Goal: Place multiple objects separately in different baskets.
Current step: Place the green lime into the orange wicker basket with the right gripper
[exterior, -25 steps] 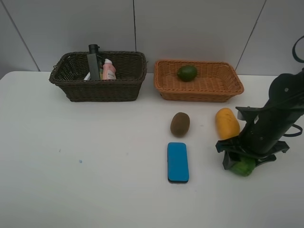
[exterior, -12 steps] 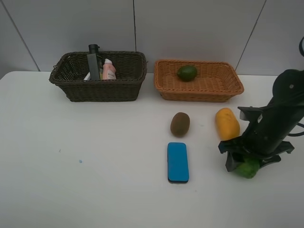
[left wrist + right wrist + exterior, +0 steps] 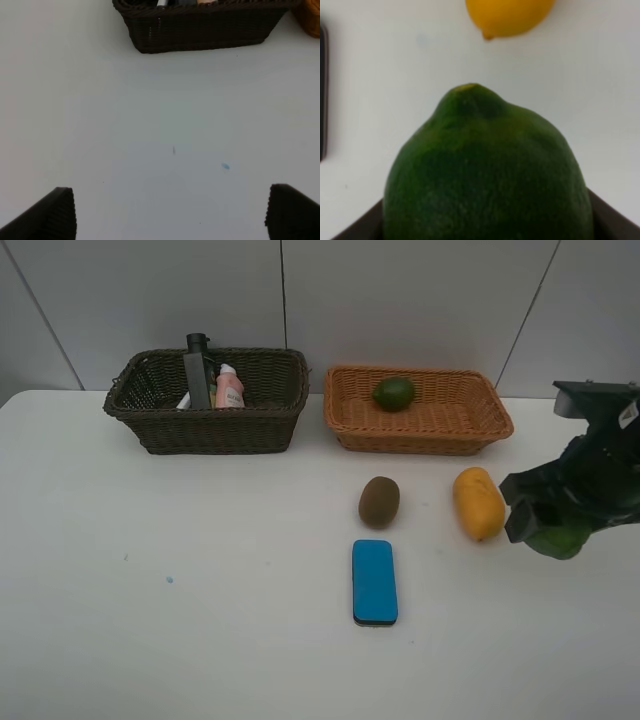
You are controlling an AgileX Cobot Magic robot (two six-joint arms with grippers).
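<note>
At the three o'clock edge of the white table, the right gripper is clamped on a round green fruit. The orange-yellow mango lies just beside it at its nine o'clock. A second green round fruit lies in the shallow light orange-tan wicker basket at twelve o'clock. The left gripper has its jaws wide apart, holding nothing.

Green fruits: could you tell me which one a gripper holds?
The green fruit in the right gripper, beside the mango; the other lies in the orange-tan basket.
</note>
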